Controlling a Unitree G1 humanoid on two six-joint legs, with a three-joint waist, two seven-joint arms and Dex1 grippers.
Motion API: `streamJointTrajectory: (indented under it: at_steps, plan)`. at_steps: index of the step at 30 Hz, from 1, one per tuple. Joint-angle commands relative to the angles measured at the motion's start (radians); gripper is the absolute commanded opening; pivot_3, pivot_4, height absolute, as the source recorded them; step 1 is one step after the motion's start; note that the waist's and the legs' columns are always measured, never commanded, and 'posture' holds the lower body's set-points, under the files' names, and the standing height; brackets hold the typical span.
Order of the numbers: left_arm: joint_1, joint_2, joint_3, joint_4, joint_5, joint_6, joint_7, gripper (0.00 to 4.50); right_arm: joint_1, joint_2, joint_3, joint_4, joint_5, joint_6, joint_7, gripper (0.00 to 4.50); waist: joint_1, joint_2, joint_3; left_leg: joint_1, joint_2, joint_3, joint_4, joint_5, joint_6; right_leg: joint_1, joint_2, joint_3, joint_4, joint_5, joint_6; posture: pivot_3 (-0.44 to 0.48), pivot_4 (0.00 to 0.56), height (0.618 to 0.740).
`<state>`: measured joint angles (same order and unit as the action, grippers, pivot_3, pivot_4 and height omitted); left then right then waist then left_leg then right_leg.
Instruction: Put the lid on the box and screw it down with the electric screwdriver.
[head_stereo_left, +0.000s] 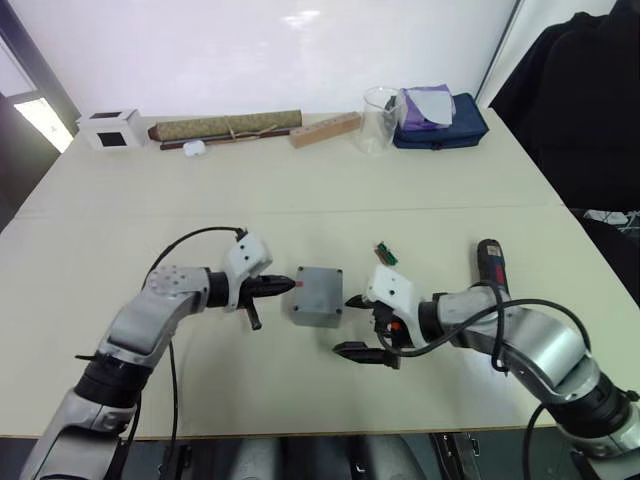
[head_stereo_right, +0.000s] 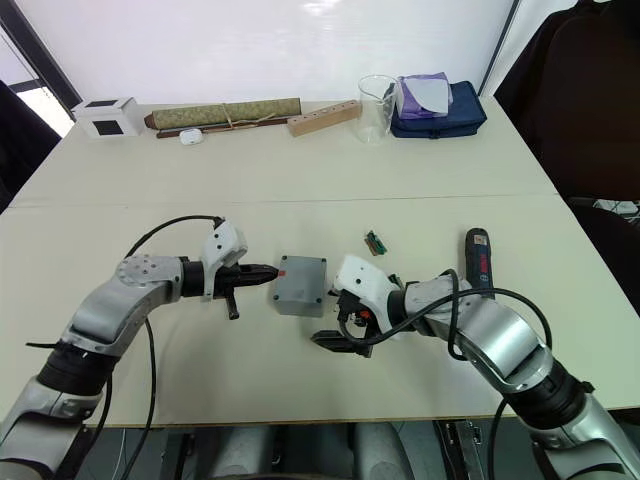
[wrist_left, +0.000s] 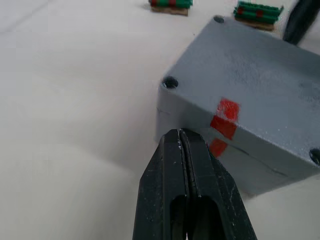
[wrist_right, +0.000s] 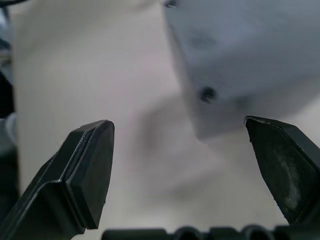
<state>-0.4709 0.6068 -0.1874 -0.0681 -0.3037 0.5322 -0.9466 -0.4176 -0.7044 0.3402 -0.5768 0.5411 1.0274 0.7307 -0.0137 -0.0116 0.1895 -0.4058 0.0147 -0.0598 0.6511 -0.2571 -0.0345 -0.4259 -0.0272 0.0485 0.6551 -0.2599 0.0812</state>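
The grey box (head_stereo_left: 317, 298) sits mid-table with the lid (wrist_left: 250, 75) resting on top; a thin seam and red marks (wrist_left: 223, 125) run down its left side. My left gripper (head_stereo_left: 283, 287) is shut with nothing in it, its tip just short of the box's left face. My right gripper (head_stereo_left: 346, 325) stands open just right of the box, which does not reach between the fingers. The electric screwdriver (head_stereo_left: 491, 263), black with red markings, lies flat on the table beyond my right forearm.
A small green part (head_stereo_left: 386, 254) lies just behind my right gripper. Along the far edge stand a white cube (head_stereo_left: 110, 128), a brown roll (head_stereo_left: 225, 127), a wooden block (head_stereo_left: 325, 129), a glass beaker (head_stereo_left: 380, 118) and a blue pouch (head_stereo_left: 440, 118).
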Motion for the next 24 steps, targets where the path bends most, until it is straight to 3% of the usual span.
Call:
streamJointTrajectory:
  at_steps: [1, 7, 13, 20, 24]
  plan:
    - [-0.053, -0.037, -0.017, 0.056, 0.026, -0.058, -0.012, 0.0, -0.014, 0.032, -0.006, -0.063, 0.048, 0.036, 0.002, 4.46, 0.0, 0.0, 0.0, 0.0, 0.0, 0.0, 0.0, 0.0, 0.0, 0.0, 0.0, 0.0, 0.0, 0.0, 0.0, 0.0, 0.15, 0.74]
    - [-0.078, -0.028, 0.002, 0.113, 0.058, -0.099, -0.025, 0.0, -0.008, -0.009, -0.056, -0.078, 0.055, 0.054, 0.012, 4.46, -0.003, 0.0, 0.0, 0.0, 0.0, 0.0, 0.0, 0.0, 0.0, 0.0, 0.0, 0.0, 0.0, 0.0, 0.0, 0.0, 0.15, 0.74]
    - [0.024, 0.087, 0.025, 0.021, 0.049, -0.063, -0.074, 0.0, -0.043, -0.133, 0.004, 0.062, -0.129, -0.138, 0.068, 4.46, -0.009, 0.0, 0.0, 0.001, 0.0, 0.001, 0.0, 0.0, 0.0, 0.0, 0.0, 0.0, 0.0, 0.0, 0.0, 0.0, 0.15, 0.74]
    - [0.19, 0.175, 0.055, -0.174, -0.031, 0.043, -0.126, 0.0, -0.134, -0.087, 0.065, 0.262, -0.254, -0.328, 0.155, 4.46, -0.007, 0.0, 0.0, 0.001, 0.0, 0.002, 0.0, 0.0, 0.0, 0.0, 0.0, 0.001, 0.0, 0.0, 0.0, 0.0, 0.15, 0.74]
    - [0.23, 0.116, 0.039, -0.27, -0.052, 0.097, -0.05, 0.0, -0.194, -0.033, 0.133, 0.351, -0.305, -0.435, 0.249, 4.46, -0.003, 0.0, 0.001, 0.001, 0.0, 0.001, 0.0, 0.0, 0.0, 0.0, -0.001, 0.001, 0.0, 0.0, 0.0, 0.0, 0.15, 0.74]
